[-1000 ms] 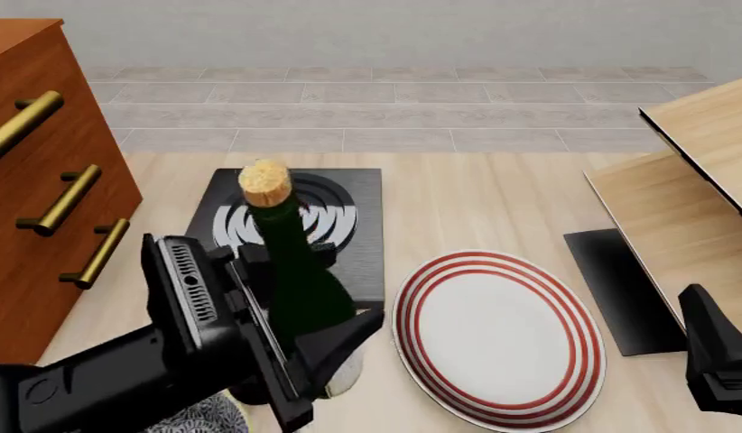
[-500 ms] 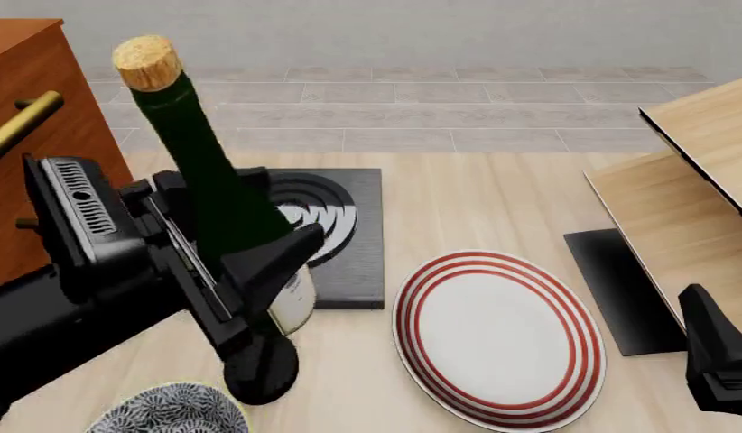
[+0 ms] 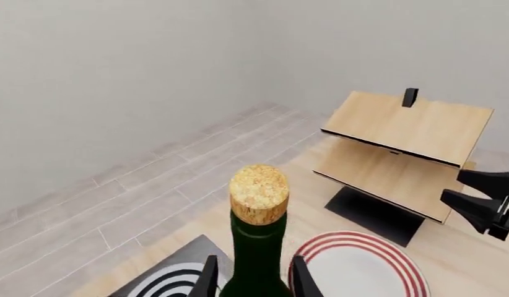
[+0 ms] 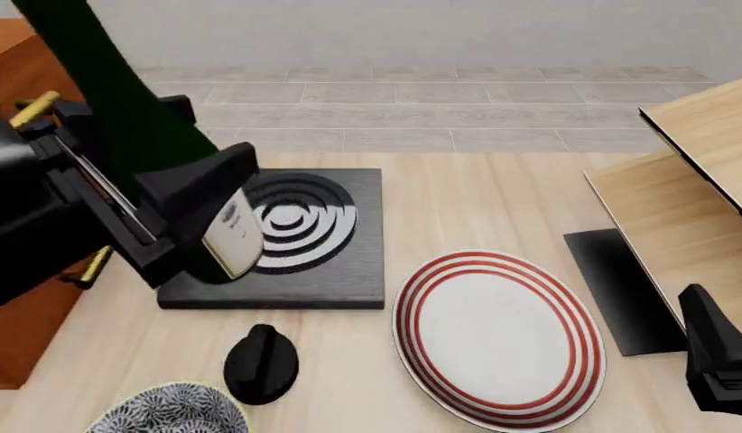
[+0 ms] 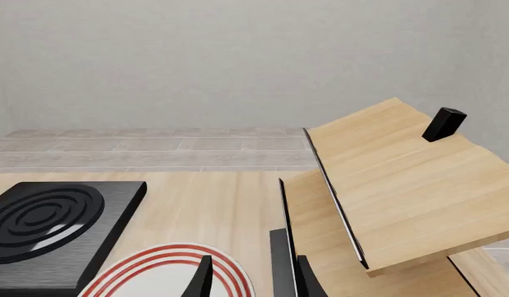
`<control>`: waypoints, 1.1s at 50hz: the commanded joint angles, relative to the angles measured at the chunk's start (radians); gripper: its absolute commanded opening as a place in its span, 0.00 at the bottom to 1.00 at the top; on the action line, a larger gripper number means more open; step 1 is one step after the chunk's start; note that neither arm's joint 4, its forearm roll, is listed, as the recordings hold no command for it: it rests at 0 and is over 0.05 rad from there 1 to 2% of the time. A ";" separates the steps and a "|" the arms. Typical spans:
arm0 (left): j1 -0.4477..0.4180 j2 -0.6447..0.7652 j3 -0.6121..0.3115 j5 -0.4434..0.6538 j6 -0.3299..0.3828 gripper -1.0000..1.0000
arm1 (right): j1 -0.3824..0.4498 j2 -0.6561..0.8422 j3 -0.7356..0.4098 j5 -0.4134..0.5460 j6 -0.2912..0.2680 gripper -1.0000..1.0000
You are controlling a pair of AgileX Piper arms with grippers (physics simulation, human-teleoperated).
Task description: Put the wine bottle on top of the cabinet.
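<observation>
Left hand (image 4: 166, 212) grips the tall dark green glass wine bottle (image 4: 130, 126), lifted off the table.
The bottle tilts beside the reddish-brown wooden cabinet (image 4: 34, 63), above a black ringed hob plate (image 4: 335, 262); right hand (image 5: 250, 278) rests apart, fingers slightly parted.

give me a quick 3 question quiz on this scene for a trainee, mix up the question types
1. True or false: the left gripper holds the wine bottle off the table.
2. Which thing lies nearest the black knob? A) the patterned bowl B) the light-wood shelf C) the cabinet
3. Fill in: the red-ringed plate is ____ (bare or loaded).

Key: 1 true; 2 A; 3 bare.
</observation>
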 commanded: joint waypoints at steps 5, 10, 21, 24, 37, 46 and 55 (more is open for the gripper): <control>0.081 -0.053 -0.085 0.090 0.031 0.00 | 0.000 0.000 0.000 0.000 0.000 1.00; 0.103 -0.059 -0.111 0.114 0.030 0.00 | 0.000 0.000 0.000 0.000 0.000 1.00; 0.162 -0.078 -0.191 0.181 0.005 0.00 | 0.000 0.000 0.000 0.000 0.000 1.00; 0.184 -0.083 -0.214 0.196 0.000 0.00 | 0.000 0.000 0.000 0.000 0.000 1.00; 0.228 -0.076 -0.301 0.254 0.018 0.00 | 0.000 0.000 0.000 0.000 0.000 1.00; 0.274 -0.056 -0.399 0.317 0.021 0.00 | 0.000 0.000 0.000 0.000 0.000 1.00; 0.301 -0.029 -0.474 0.356 0.021 0.00 | 0.000 0.000 0.000 0.000 0.001 1.00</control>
